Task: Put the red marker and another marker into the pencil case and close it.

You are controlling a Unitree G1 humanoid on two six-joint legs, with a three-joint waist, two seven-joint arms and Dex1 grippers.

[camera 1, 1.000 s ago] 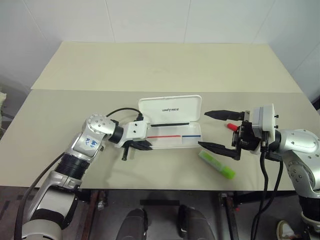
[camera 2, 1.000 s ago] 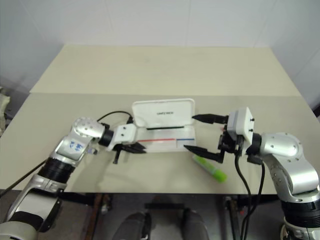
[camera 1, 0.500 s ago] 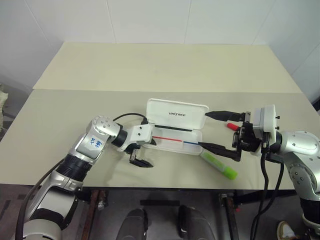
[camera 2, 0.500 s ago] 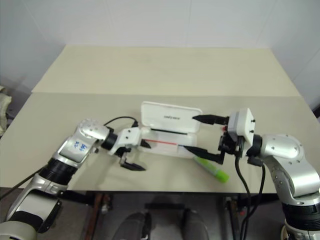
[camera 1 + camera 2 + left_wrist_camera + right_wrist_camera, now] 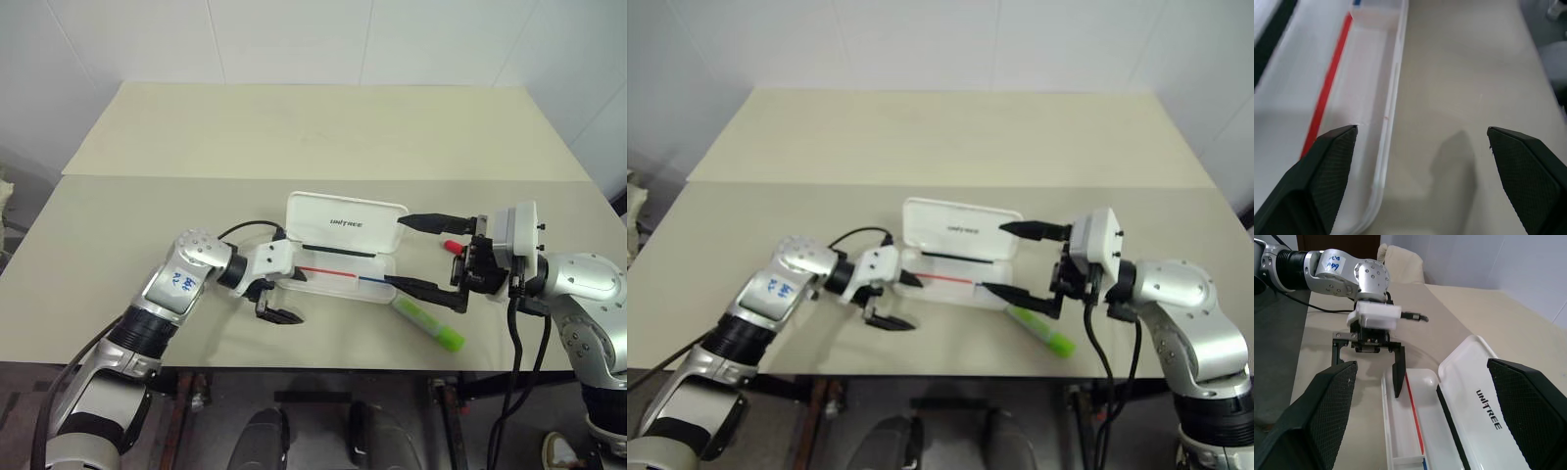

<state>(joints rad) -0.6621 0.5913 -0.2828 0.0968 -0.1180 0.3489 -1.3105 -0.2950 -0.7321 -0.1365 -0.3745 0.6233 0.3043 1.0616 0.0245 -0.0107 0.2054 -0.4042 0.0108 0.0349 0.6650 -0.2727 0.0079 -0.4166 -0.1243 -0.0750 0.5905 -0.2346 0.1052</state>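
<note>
Two grippers, both spread wide, both empty. Left gripper (image 5: 282, 301) straddles left end of open pencil case (image 5: 338, 279), mid-table. Right gripper (image 5: 418, 253) brackets its right end. Green highlighter (image 5: 427, 324) near table's front edge; red marker (image 5: 453, 247) right of case. Far half of table (image 5: 294, 127) bare.

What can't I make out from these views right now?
- Red marker: in the head views, just its red cap shows; the right end effector hides the barrel.
- Pencil case: cut off by the left wrist view's edges; lid blurred.
- Green marker: tip details too small.
</note>
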